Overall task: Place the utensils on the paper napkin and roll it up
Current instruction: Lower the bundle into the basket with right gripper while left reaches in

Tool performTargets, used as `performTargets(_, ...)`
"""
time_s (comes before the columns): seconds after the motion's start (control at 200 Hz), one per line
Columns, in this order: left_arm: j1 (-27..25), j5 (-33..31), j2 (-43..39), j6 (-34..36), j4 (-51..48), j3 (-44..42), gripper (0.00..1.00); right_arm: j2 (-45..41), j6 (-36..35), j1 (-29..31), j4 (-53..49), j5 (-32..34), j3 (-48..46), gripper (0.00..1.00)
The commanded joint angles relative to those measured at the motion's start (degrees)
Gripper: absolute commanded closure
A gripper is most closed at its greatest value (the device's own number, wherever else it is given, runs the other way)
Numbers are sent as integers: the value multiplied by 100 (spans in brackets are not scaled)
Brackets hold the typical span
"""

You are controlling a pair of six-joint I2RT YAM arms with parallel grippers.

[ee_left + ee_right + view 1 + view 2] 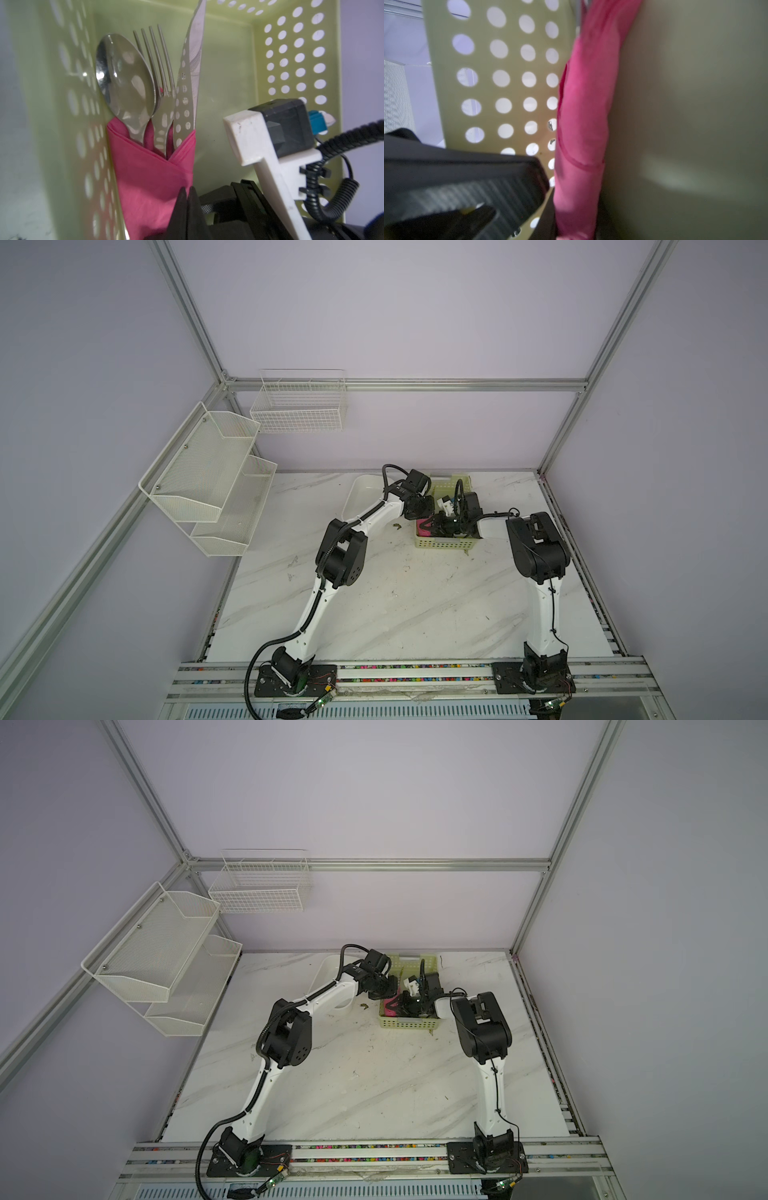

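Both arms are down inside the green perforated basket point(444, 545), so this reads as the tail end: rolling looks done and the bundle is parked. The pink paper napkin point(149, 176) is wrapped around the utensils and lies along the basket wall, directly ahead of the left claw point(187, 209). The spoon point(124, 76), fork point(162, 93) and table knife point(187, 93) stick their metal heads out of the end of the roll farthest from that claw; the handles are hidden in the paper. The left claw is clenched, tips pressed together, at the near end of the roll; whether it pinches any paper is hard to say. The right claw point(442, 526) crowds in just beside the left one. In the right wrist view a dark finger point(467, 187) sits on each side of the roll, but the view is blurry, so I cannot tell if this claw is released or gripping the napkin. Next move, as I judge it: free whatever is held, then lift each claw straight up and out, one at a time. The paper wrap is loose-looking, and a snag on a fingertip or on the wall could unroll it.
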Motion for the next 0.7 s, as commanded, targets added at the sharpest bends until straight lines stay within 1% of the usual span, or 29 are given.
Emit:
performTargets(0.0, -166, -209, -204, 241, -331, 61, 97, -174, 555, 425, 327, -212, -417, 100)
performTargets(0.115, -179, -338, -473, 316, -519, -27, 96, -369, 705, 530, 557, -201, -720, 100)
performTargets(0.265, -253, -345, -685, 351, -757, -145, 95, -594, 853, 644, 859, -213, -1209, 100)
performTargets(0.365, -323, -589, -676, 378, -1079, -140, 96, -710, 918, 667, 1026, -136, -1523, 100)
performTargets(0.49, -356, -755, -716, 387, -1269, -329, 97, -701, 929, 663, 1081, -124, -1596, 100)
performTargets(0.695, -437, -648, -872, 378, -1283, -622, 99, -645, 926, 666, 1076, -133, -1570, 100)
